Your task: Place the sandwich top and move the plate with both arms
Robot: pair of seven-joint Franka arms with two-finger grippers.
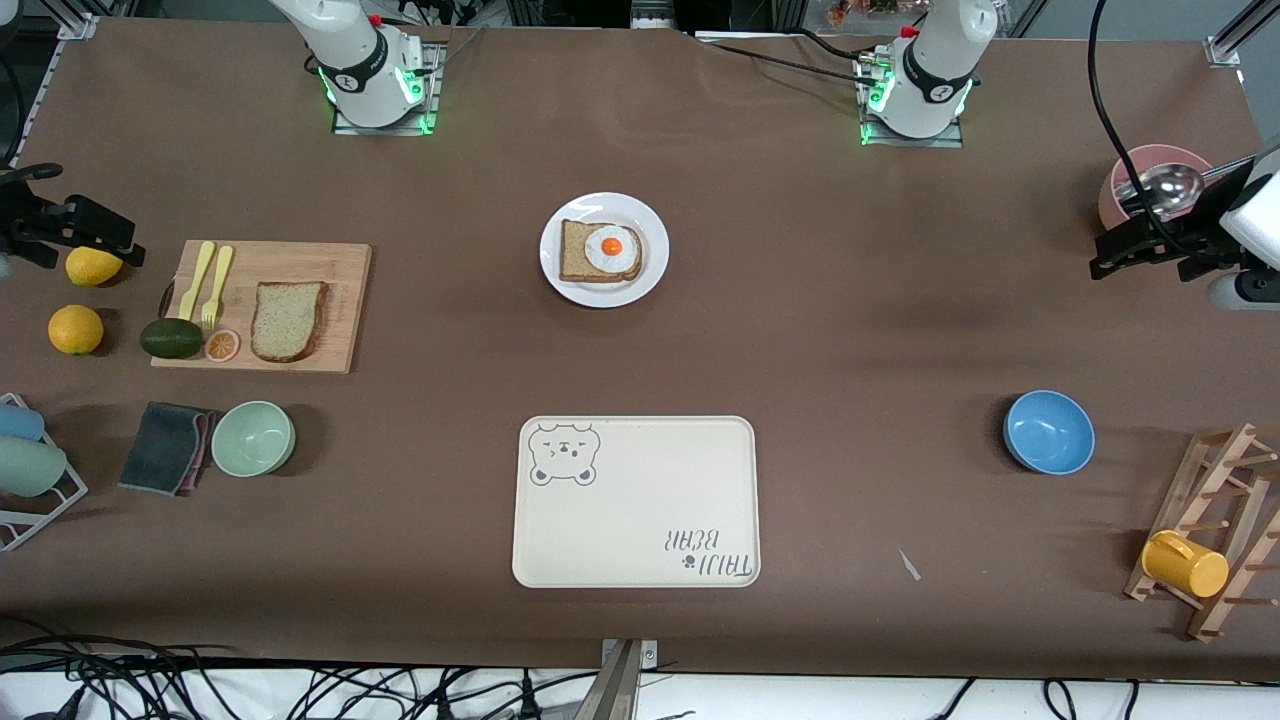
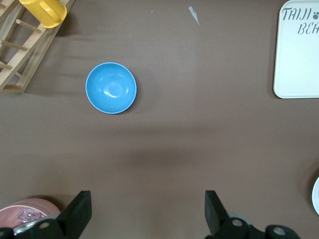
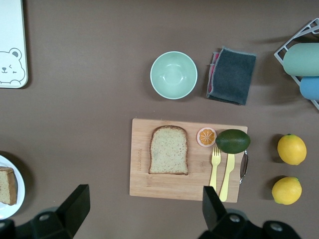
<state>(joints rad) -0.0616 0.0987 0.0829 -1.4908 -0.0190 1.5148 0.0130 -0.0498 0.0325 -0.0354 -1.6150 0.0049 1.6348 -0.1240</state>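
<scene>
Lying flat on the wooden board (image 1: 262, 307), the speckled, domed sandwich top (image 1: 288, 320) awaits; the glossy round plate (image 1: 604, 250) sits mid-table. Left gripper (image 2: 148, 214) and right gripper (image 3: 144, 211) hover, jaws wide.

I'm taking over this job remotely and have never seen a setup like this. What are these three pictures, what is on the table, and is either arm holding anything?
These are two white robot arms bolted along one edge of a brown table. The wide picture looks down from a camera facing them; the other two come from cameras on each arm's wrist.

Both arms wait at the table's ends. The left claw is open beside a pink bowl holding a ladle. The right claw is open by two lemons. Neither holds anything.

In the middle, the white plate carries darker bread with a fried egg. The sandwich top lies on a cutting board with an avocado, an orange slice and yellow cutlery. The bear tray lies nearer the front camera, with a green bowl and a blue bowl toward either end.
</scene>
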